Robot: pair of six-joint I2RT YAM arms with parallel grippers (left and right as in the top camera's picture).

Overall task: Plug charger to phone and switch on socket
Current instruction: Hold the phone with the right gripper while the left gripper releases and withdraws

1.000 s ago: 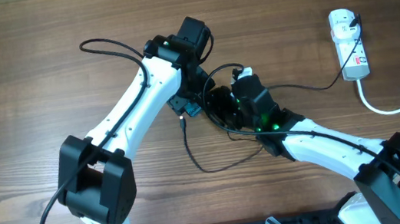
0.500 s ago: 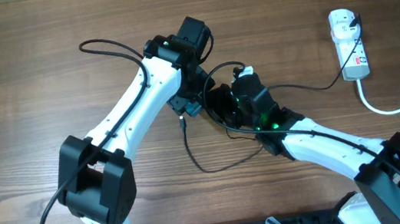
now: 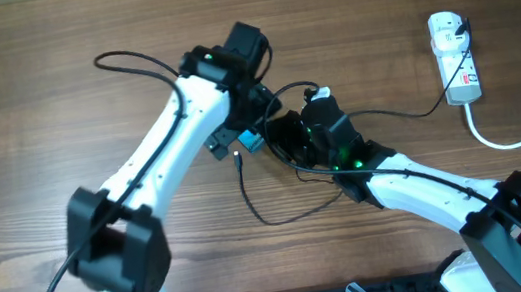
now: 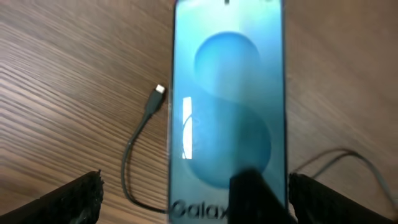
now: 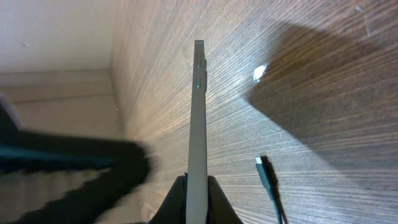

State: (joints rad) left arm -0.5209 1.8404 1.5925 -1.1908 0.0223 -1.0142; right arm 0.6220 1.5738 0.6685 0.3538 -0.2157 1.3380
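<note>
The table (image 3: 21, 87) is viewed from straight above, from afar, by the overhead camera, the socket (image 3: 455, 60) lying at 2 o'clock. The phone (image 4: 230, 106) is faced screen-on from close by in the left wrist view, the charger (image 4: 158, 92) tip at its 9 o'clock. In the right wrist view the phone is seen edge-on, very near. Phone and tip are shared by all three views.

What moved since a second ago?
The left arm swung leftward in the overhead view, pulling its open left tool back from the phone, so more turquoise screen shows. The right tool closed on the phone; the charger and socket stayed put.
</note>
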